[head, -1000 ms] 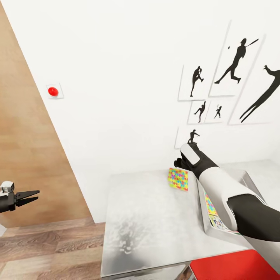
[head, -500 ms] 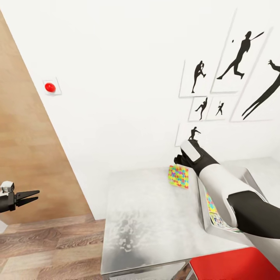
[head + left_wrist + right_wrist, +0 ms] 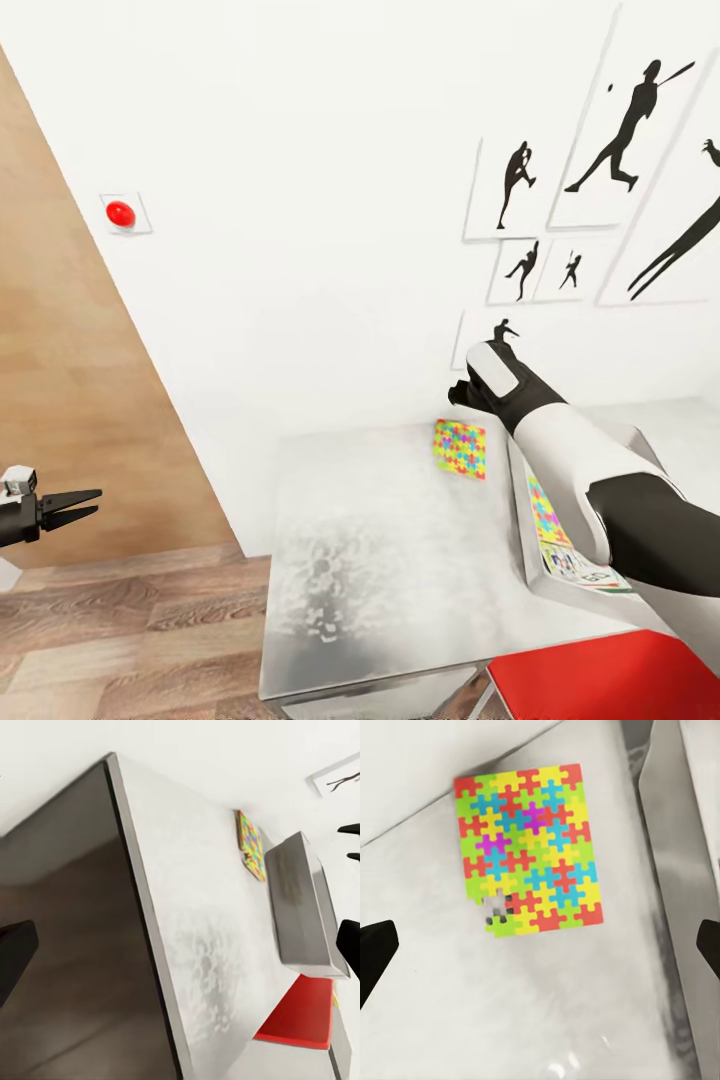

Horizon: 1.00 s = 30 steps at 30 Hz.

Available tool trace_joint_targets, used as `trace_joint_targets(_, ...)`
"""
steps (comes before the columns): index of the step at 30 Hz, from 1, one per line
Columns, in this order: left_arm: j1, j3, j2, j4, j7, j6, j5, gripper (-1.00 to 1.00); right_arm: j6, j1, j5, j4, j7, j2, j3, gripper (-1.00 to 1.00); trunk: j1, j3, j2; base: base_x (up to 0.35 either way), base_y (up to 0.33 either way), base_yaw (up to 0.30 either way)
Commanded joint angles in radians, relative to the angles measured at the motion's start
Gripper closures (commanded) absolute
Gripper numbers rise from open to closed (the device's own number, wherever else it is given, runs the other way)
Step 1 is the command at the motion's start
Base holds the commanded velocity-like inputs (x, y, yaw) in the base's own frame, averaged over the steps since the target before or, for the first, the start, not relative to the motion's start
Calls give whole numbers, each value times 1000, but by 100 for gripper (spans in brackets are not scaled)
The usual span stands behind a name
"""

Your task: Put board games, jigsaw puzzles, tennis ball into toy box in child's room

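A multicolour jigsaw puzzle [image 3: 460, 448] [image 3: 529, 847] [image 3: 251, 846] lies flat on the table [image 3: 380, 560] near the wall. Just left of the grey toy box [image 3: 522, 540] [image 3: 300, 900], my right gripper [image 3: 462, 392] [image 3: 540, 949] hovers above the puzzle, open, with nothing between its fingers. The right arm reaches over the toy box. Inside the box I see a second jigsaw puzzle [image 3: 543, 510] and a board game [image 3: 580, 570] with cartoon print. My left gripper [image 3: 75, 505] hangs open and empty, off the table's left side, in front of the wooden door.
A brown wooden door [image 3: 60, 400] stands at the left, with wood-plank floor [image 3: 130, 640] below it. A red seat [image 3: 590, 685] [image 3: 300, 1020] sits by the table's near right corner. Black sports silhouette pictures [image 3: 610, 130] and a red button [image 3: 120, 213] hang on the white wall.
The whole picture has shifted a little, so the camera moved. My right gripper has risen slightly above the puzzle. The left arm and the puzzle have stayed put.
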Motion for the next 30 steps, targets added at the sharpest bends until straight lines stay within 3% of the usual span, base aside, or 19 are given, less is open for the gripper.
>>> trace_joint_targets(1, -1, 5, 0, 0, -5, 10, -8, -100, 4, -2, -9, 0, -8, -1, 7, -100, 1, -4, -2, 0, 0, 0)
trace_joint_targets(30, -1, 5, 1, -1, -5, 10, -8, -100, 4, -4, -9, 2, -8, 1, 9, -100, 1, -52, -2, 0, 0, 0)
